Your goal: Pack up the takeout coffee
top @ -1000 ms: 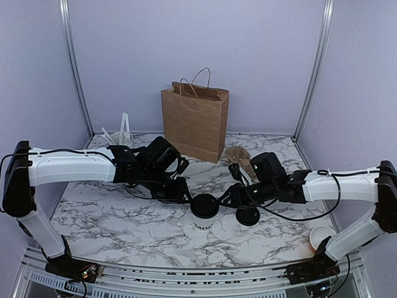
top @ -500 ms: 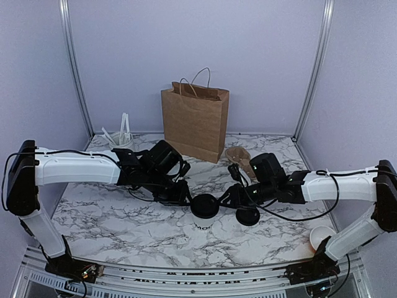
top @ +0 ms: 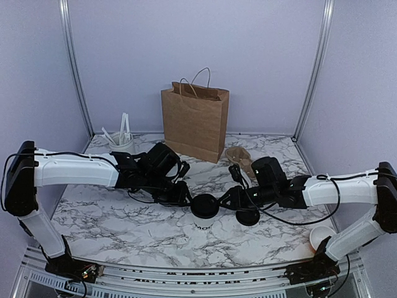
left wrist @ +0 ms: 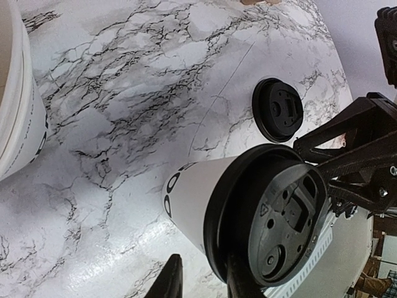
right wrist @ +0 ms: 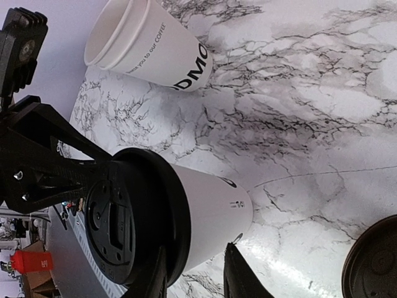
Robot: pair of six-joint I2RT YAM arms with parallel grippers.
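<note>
While the takeout coffee (top: 205, 211) stands upright near the middle of the desk (top: 111, 217), the left gripper (top: 184, 198) and the right gripper (top: 227, 200) flank its black lid from either side. Each gripper's jaws sit slightly apart, straddling the lid's rim, with a gap visible beside the cup wall. A loose lid (top: 248, 216) lies just beside the cup.

You face pale lilac walls (top: 198, 49), aluminium posts (top: 74, 68) at eleven and one o'clock, and a marble-patterned table (top: 124, 230) at six.
</note>
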